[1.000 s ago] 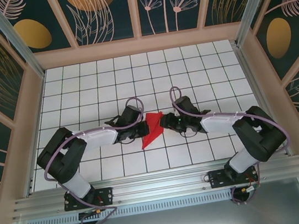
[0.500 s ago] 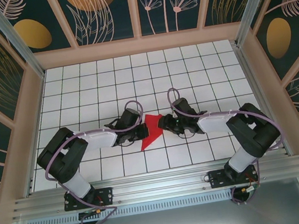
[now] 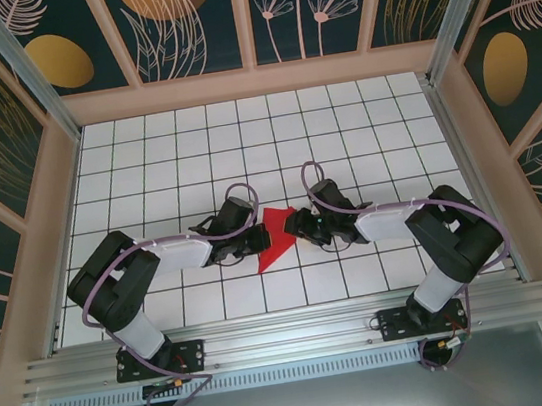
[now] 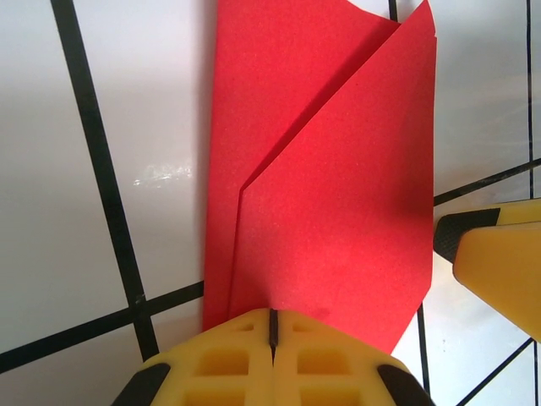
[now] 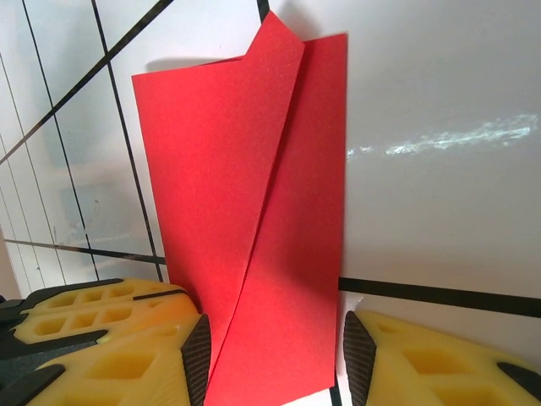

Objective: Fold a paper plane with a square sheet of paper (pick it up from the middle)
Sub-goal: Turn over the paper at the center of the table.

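Note:
The square sheet of paper (image 3: 274, 235) is a bright red folded wedge lying on the white grid table (image 3: 343, 142) between the two arms. The left wrist view has its layered flaps (image 4: 338, 194) flat, with a diagonal fold edge. My left gripper (image 3: 253, 237) is shut, its yellow fingertips (image 4: 254, 338) resting over the paper's near edge. My right gripper (image 3: 294, 226) is open. Its two pads straddle the paper (image 5: 254, 211) from the opposite side, and one flap corner lifts slightly at the far end.
Each wrist view catches the other arm's yellow finger close by: the right arm's finger (image 4: 499, 254) and the left arm's shut fingers (image 5: 84, 300). Patterned walls (image 3: 245, 15) enclose the table, and a metal rail (image 3: 290, 337) runs along the near edge.
My right gripper has slid slightly left toward the paper, and the paper's right corner has drawn in. The left gripper has shifted a little and stays shut.

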Robot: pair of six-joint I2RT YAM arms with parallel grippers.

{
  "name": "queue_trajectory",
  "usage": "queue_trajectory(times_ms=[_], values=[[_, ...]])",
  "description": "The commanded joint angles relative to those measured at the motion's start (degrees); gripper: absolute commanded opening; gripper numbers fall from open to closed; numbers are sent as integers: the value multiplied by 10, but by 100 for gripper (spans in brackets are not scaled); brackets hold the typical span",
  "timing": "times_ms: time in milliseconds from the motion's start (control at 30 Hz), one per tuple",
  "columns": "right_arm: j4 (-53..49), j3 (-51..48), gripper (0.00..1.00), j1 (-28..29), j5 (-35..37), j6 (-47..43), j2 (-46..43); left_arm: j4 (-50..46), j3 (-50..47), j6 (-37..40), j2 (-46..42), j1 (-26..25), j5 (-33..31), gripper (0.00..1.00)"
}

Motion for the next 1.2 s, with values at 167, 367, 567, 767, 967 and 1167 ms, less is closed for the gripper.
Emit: queue_trajectory(times_ms=[167,367,567,767,967,1167], values=[[45,-9,49,5,-6,29,12,8,-19,-18,-1,1,18,6],[73,-16,49,5,-18,37,12,20,-29,-24,0,1,25,6],[79,-18,49,4,-18,35,12,21,-30,-28,-3,1,26,6],[129,-27,49,4,-45,41,27,31,-31,-33,-5,1,36,6],[154,-19,42,0,-51,37,45,35,-37,-38,-11,1,35,6],[162,-5,32,-5,-62,19,68,36,-40,-40,-18,1,38,6]])
